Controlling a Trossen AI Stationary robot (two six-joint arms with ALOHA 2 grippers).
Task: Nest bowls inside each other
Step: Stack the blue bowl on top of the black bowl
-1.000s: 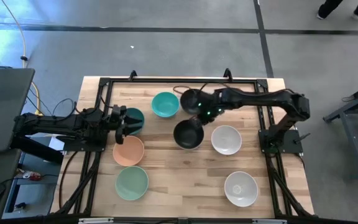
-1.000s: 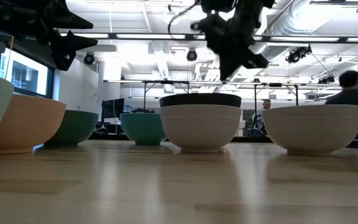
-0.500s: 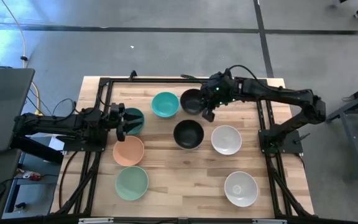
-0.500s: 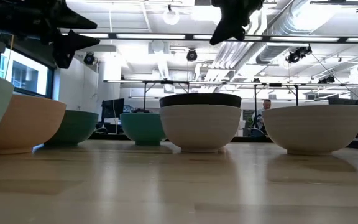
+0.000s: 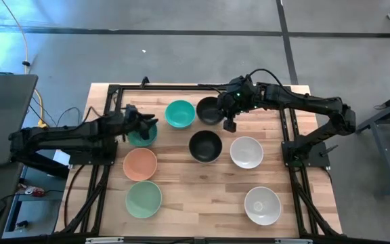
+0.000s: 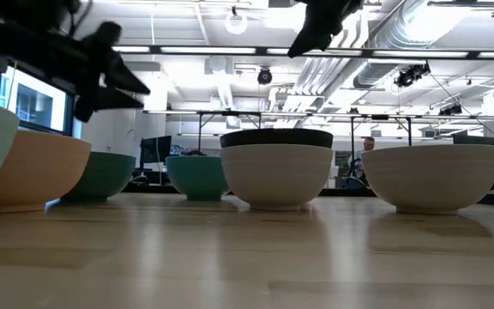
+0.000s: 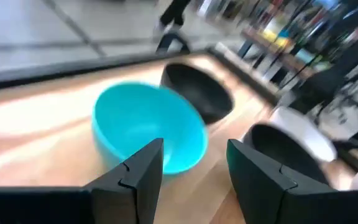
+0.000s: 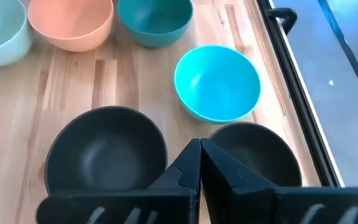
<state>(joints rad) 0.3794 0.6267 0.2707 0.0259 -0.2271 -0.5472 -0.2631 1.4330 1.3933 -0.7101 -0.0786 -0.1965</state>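
The left claw (image 5: 143,124) hangs part open and empty above the dark green bowl (image 5: 143,135), with the teal bowl (image 5: 180,114) at its 2 o'clock and the peach bowl (image 5: 140,164) at its 6 o'clock in the high view; the right claw (image 5: 229,125) is pinched closed on nothing, just beside one black bowl (image 5: 209,110) at its 10 o'clock; the other black bowl (image 5: 204,146), nested in a white one, lies on the desk (image 5: 202,196) at its 7 o'clock.

Wooden table (image 5: 181,203) carries bowls (image 5: 143,198), one black nested in white
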